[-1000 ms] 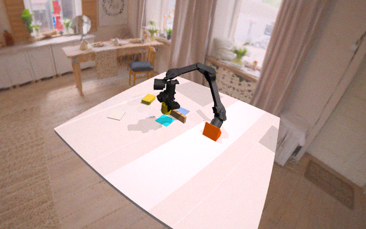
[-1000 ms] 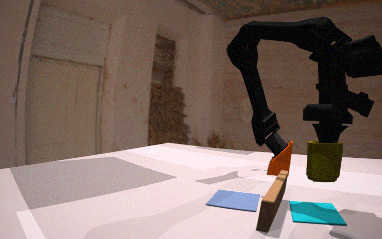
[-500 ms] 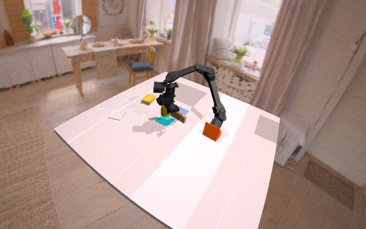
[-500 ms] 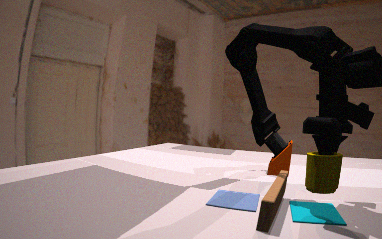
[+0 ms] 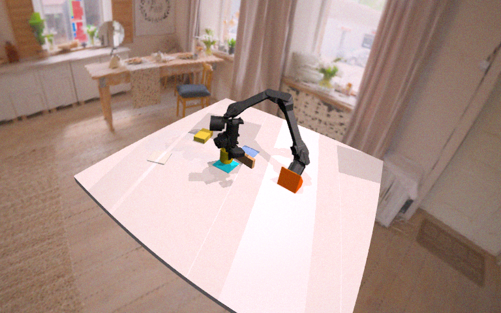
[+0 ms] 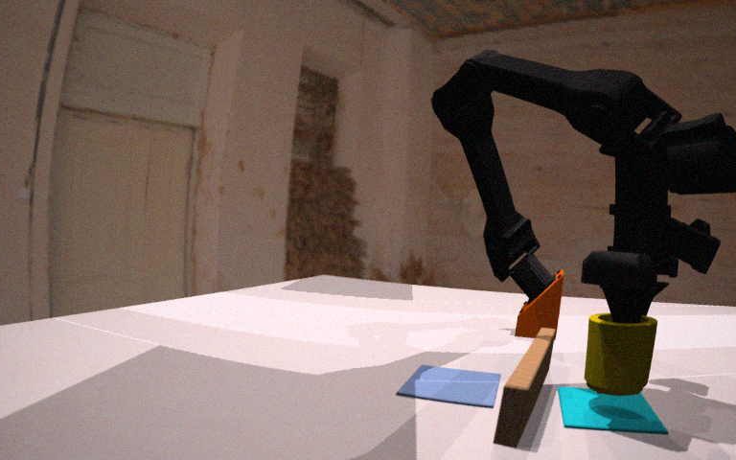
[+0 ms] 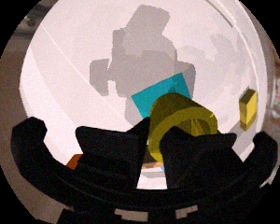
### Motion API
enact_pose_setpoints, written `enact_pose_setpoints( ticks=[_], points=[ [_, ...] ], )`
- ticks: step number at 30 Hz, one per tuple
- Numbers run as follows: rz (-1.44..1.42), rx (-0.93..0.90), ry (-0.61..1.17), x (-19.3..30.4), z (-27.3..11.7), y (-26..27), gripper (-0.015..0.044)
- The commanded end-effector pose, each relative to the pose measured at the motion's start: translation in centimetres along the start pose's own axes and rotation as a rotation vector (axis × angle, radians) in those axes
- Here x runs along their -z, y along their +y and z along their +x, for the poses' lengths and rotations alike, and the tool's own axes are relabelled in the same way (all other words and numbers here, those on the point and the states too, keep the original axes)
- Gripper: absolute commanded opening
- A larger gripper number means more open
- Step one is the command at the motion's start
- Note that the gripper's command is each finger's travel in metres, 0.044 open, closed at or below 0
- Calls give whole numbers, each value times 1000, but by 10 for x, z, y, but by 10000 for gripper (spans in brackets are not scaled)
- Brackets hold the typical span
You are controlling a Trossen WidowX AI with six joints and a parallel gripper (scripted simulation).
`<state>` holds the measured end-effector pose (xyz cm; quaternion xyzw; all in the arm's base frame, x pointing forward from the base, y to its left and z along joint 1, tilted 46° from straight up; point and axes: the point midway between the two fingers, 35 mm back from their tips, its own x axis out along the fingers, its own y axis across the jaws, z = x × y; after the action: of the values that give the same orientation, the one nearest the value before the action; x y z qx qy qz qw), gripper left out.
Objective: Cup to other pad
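The yellow cup (image 5: 226, 156) (image 6: 617, 356) (image 7: 170, 106) hangs upright a little above the cyan pad (image 5: 226, 166) (image 6: 583, 419) (image 7: 145, 99); its shadow falls on the pad. My gripper (image 6: 630, 319) (image 7: 154, 121) points down and is shut on the cup's wall, one finger inside the rim and one outside. In the top view the arm partly hides the cup. The blue pad (image 5: 250, 150) (image 6: 448, 387) lies flat with nothing on it. Marbles cannot be made out inside the cup.
A wooden bar (image 5: 248, 160) (image 6: 526, 387) stands on edge between the two pads. A yellow block (image 5: 203, 135) (image 7: 247, 109) and a flat whitish tile (image 5: 159, 157) lie farther off. The orange arm base (image 5: 289, 180) (image 6: 540, 314) stands behind the bar in the exterior view.
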<state>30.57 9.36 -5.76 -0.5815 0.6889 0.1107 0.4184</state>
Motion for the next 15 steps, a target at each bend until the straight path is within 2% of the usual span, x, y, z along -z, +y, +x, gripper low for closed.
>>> enact_pose_setpoints(
  ticks=[1, 15],
  points=[
    [-7, 4, 6, 1, 7, 0, 0],
    [0, 0, 2, 1, 17, 1, 0]
  ],
)
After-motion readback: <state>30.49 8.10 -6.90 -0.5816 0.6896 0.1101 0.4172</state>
